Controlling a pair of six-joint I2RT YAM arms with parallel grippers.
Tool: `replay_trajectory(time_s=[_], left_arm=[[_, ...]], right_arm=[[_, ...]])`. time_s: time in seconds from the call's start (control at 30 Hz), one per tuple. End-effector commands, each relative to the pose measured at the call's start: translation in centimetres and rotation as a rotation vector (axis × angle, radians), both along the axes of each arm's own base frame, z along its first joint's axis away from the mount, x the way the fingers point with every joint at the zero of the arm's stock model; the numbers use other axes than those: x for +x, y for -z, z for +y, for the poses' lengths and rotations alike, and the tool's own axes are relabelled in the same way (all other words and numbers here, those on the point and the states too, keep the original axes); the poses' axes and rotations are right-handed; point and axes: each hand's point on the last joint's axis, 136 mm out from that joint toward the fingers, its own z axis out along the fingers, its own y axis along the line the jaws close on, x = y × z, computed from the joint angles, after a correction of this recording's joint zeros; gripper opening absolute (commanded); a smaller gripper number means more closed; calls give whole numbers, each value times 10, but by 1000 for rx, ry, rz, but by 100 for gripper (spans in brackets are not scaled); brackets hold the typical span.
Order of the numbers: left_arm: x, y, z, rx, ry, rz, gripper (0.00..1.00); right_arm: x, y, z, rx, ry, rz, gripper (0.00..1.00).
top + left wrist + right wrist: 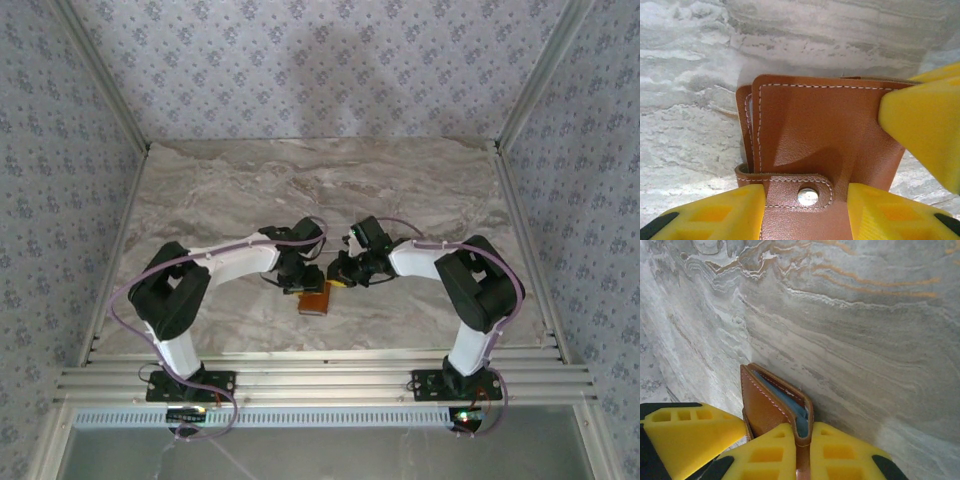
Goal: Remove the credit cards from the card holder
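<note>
Zero credit cards are judged withdrawn so far. Parting the holder is taken as the step in hand, and all extraction is reckoned outstanding.

Top external: one tan-brown stitched leather folding card holder (312, 298) is recorded on the grey-veined marble table (200, 190), near its front edge. It is flanked by the left gripper (297, 275) and the right gripper (345, 272), both set against it.

Left wrist: the left gripper (805, 220) is noted roughly half open, its yellow fingers (715, 212) clamped across the holder's width beside the round metal snap stud (808, 196). A yellow finger of the right gripper is noted at the holder's right edge.

Right wrist: the right gripper (802, 460) is noted almost fully closed, pinched on one thin leather edge. A grey-blue lining (790, 407) is exposed in the narrow gap; whether cards lie within cannot be told.
</note>
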Motion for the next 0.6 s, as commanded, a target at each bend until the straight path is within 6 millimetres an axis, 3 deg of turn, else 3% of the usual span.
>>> replay_trajectory(time_s=[0.0,0.17,0.57], left_arm=[[0,5,19,124,23,-18,46],[4,2,31,181,11,-53,37],[13,-9,52,271,-12,-110,24]], right_arm=[[-10,6,-1,-31,-28,40,5],[-12,7,-3,-49,-36,41,0],[-13,6,-6,-78,-58,38,0]])
